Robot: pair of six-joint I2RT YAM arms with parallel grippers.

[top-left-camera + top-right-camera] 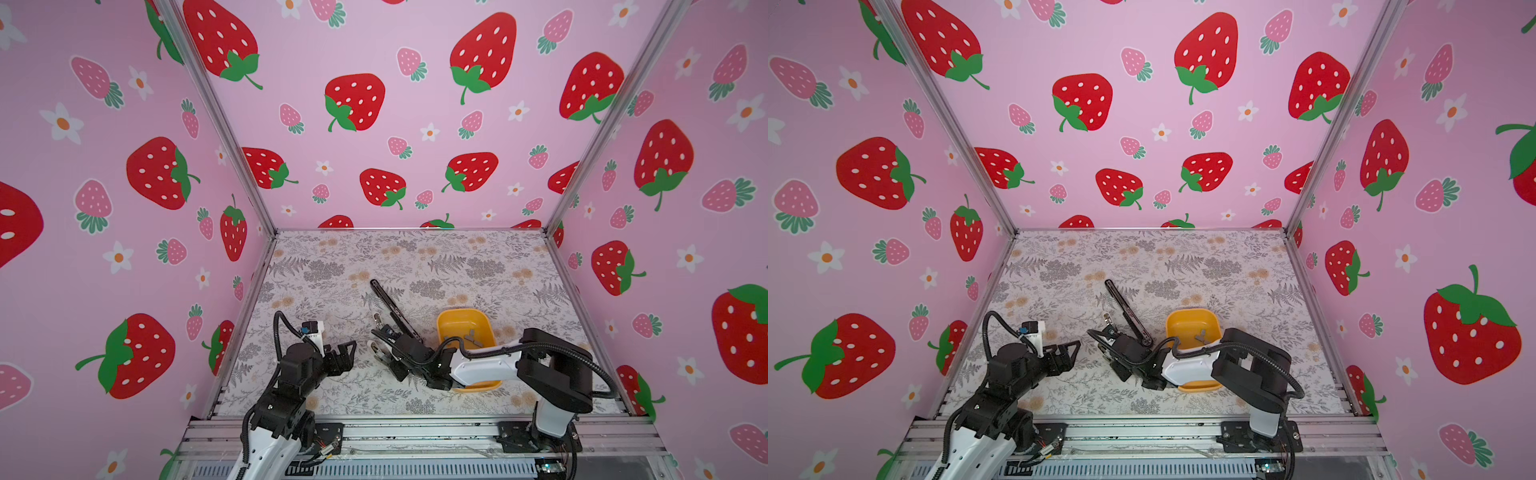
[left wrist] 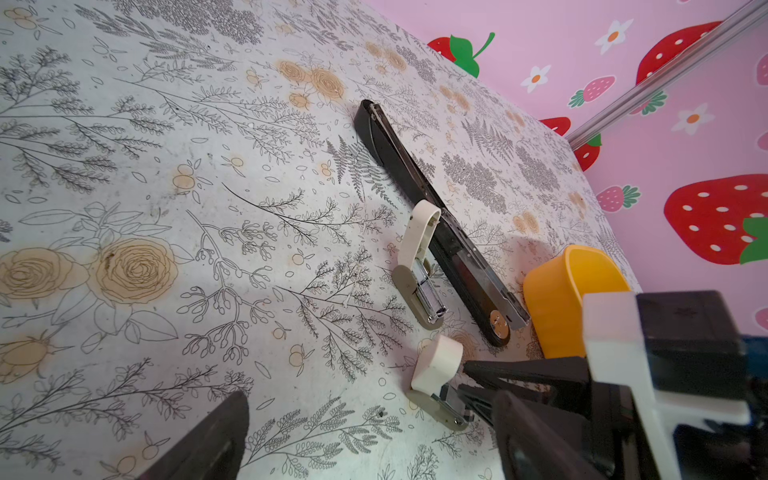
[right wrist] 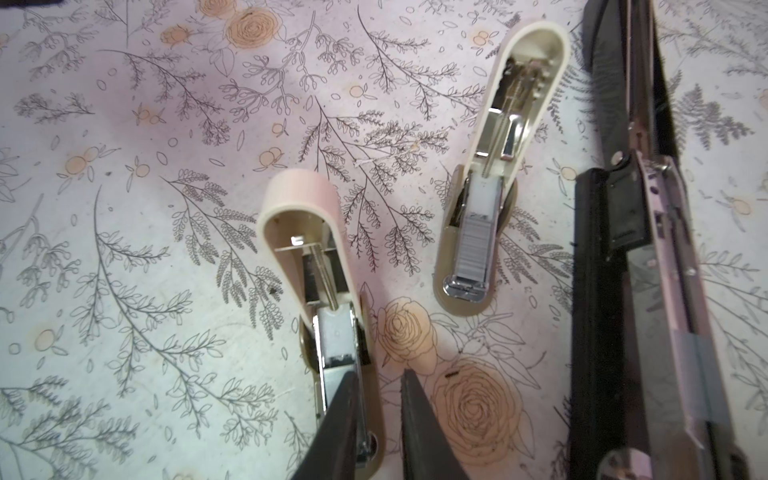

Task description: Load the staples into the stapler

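The stapler (image 1: 395, 308) (image 2: 432, 220) lies opened flat in the middle of the table, its metal channel (image 3: 665, 266) facing up. Grey staples (image 1: 471, 336) lie in the yellow tub (image 1: 446, 320). My right gripper (image 3: 380, 374) reaches over a small white-topped stapler (image 3: 309, 232). One finger (image 3: 345, 415) lies over that stapler's metal channel, the other just beside its base, with a narrow gap between them. I cannot tell whether anything is pinched. My left gripper (image 2: 370, 440) hangs wide open and empty over bare table, left of the staplers.
A second small white-topped stapler (image 3: 519, 137) lies open between the first one and the black one, a row of staples (image 3: 476, 245) in its channel. The yellow tub (image 2: 552, 299) stands close against the black stapler's front end. Pink walls close the back and sides.
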